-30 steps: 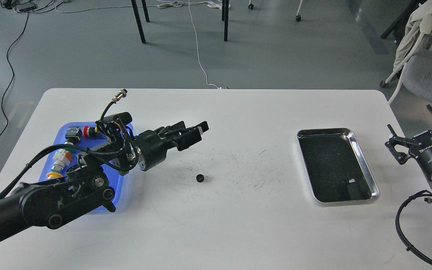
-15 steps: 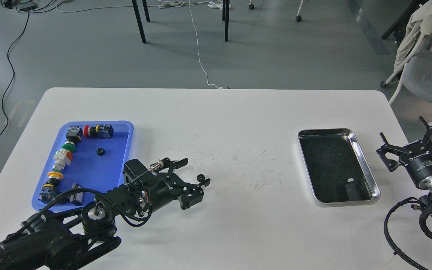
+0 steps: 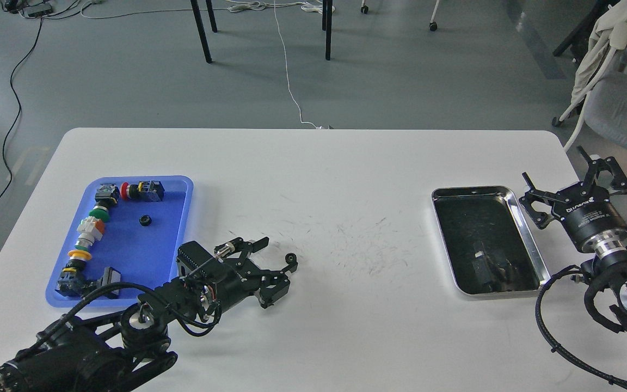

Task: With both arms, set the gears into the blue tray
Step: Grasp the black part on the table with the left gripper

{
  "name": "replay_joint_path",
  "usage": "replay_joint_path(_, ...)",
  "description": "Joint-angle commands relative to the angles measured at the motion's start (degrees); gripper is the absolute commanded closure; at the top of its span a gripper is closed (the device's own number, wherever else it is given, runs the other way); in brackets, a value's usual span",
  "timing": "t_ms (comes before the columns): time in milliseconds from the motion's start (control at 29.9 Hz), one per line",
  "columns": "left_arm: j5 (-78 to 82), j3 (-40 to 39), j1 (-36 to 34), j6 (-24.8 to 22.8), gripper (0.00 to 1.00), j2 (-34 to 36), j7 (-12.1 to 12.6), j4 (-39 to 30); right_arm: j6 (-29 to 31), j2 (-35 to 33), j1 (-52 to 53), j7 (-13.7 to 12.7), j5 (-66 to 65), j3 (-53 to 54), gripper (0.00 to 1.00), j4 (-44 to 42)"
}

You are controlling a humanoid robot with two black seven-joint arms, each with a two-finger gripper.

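Jaws part-closed by a gear at the left gripper; right gripper spread wide beside the steel tray.

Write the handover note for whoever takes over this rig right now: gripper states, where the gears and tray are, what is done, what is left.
Left gripper: low over the white table, at the second gear; whether it grips the gear cannot be told.
Right gripper: open, empty, raised beside the steel tray.
Blue tray: near left on the table, holding button switches and one gear.
Done: one gear in the tray.
Left: secure the second gear and carry it to the tray.
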Motion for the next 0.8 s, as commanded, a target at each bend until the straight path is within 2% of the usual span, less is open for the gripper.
replay_joint_path(0, -0.02, 0.00, 0.19, 0.25, 0.41, -0.52, 0.05, 0.19, 0.00, -0.13, 0.00, 0.03, -0.04, -0.08, 0.02, -0.17)
replay_joint_path(167, -0.02, 0.00, 0.46, 0.43, 0.59, -1.13, 0.05, 0.80, 0.00, -0.22, 0.00, 0.03, -0.04, 0.01, 0.02, -0.17)
replay_joint_path(234, -0.02, 0.09, 0.55, 0.43, 0.78, -1.13, 0.05, 0.89, 0.00, -0.30, 0.00, 0.03, -0.04, 0.01, 0.02, -0.17)
replay_joint_path(334, -0.02, 0.44, 0.55, 0.43, 0.90, -1.13, -0.03, 0.89, 0.00, -0.48, 0.00, 0.03, -0.04, 0.01, 0.02, -0.17)
replay_joint_path(434, -0.02, 0.35, 0.55, 0.43, 0.94, -0.87, -0.03, 0.89, 0.00, -0.48, 0.00, 0.03, -0.04, 0.01, 0.02, -0.17)
replay_joint_path(635, -0.02, -0.61, 0.11, 1.22, 0.96, 0.62, 0.14, -0.25, 0.00, -0.39, 0.09, 0.03, -0.04, 0.01, 0.02, -0.17)
replay_joint_path(769, -0.02, -2.55, -1.56, 1.83, 0.96, 6.93, 0.14, -4.54, 0.00, -0.39, 1.05, 0.03, -0.13, 0.01, 0.02, 0.00)
